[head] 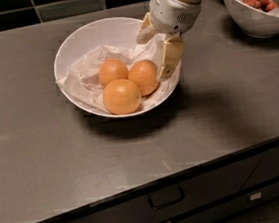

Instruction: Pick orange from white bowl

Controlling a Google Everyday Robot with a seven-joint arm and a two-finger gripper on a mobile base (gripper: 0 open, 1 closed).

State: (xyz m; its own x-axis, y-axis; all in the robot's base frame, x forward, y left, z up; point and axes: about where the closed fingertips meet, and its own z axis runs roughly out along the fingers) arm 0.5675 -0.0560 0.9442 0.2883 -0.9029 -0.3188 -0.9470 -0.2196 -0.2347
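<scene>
Upper centre of frame: gripper (152, 56), jaws parted, hovers inside white bowl (90, 36) | orange (143, 77) likely firm, smooth, roll-prone | grasp across its widest middle.

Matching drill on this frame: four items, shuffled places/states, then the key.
Column 1
1. orange
2. white bowl
3. gripper
4. red-fruit bowl

Column 2
A. far right, at the back of the counter
B. open, over the white bowl's right side
C. rightmost of three fruits, nearest the gripper
D. holds the three fruits, mid-counter

Pairs: 1-C, 2-D, 3-B, 4-A
</scene>
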